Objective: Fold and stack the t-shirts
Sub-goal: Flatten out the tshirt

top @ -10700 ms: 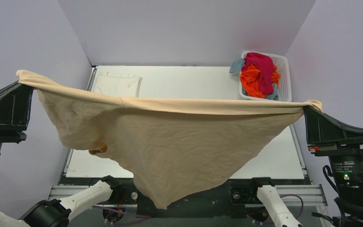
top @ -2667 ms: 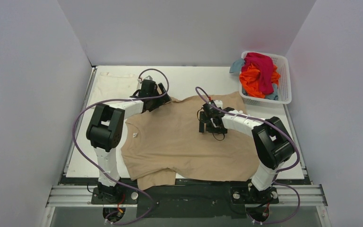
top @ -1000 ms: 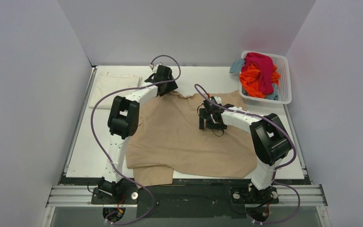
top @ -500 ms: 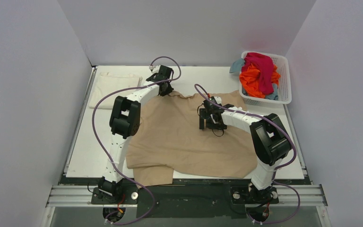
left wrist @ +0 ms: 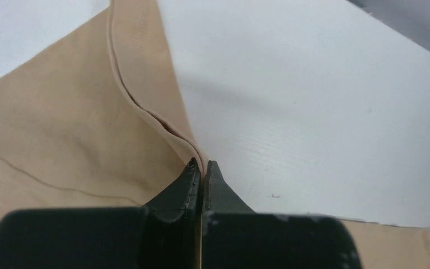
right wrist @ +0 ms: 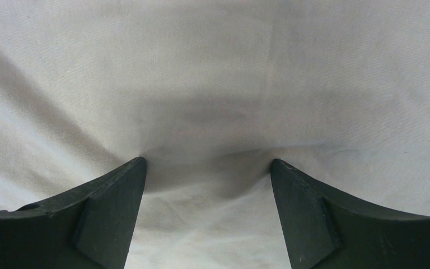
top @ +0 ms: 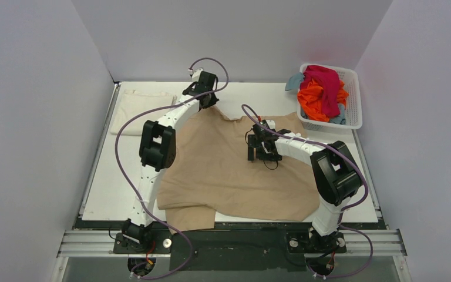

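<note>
While the tan t-shirt [top: 235, 176] lies spread across the middle of the desk [top: 110, 188], the step in hand looks like flattening it ahead of a first fold. The left tool [left wrist: 202, 166] is pressed together on a seamed edge of the cloth at the shirt's far left corner, and the fabric runs taut away from its tips. The right tool [right wrist: 207, 168] stands spread, both tips bearing down on the cloth near the shirt's far middle, seemingly pinning it against the pull. At the near left the shirt is doubled over and reaches the desk's front edge, so the spread is not clean.

The next move probably calls for laying that far corner flat, letting go, then smoothing the rumpled near hem. The pull should be gentle, since thin cloth could slide under the pinning tips.

A folded cream-white t-shirt [top: 142, 107] sits at the far left, likely the base of the stack. The white basket [top: 355, 94] at the far right holds magenta [top: 324, 79], orange [top: 314, 97] and teal [top: 295, 81] shirts. It stands just beside the tan shirt's far right corner, where a sleeve could catch.
</note>
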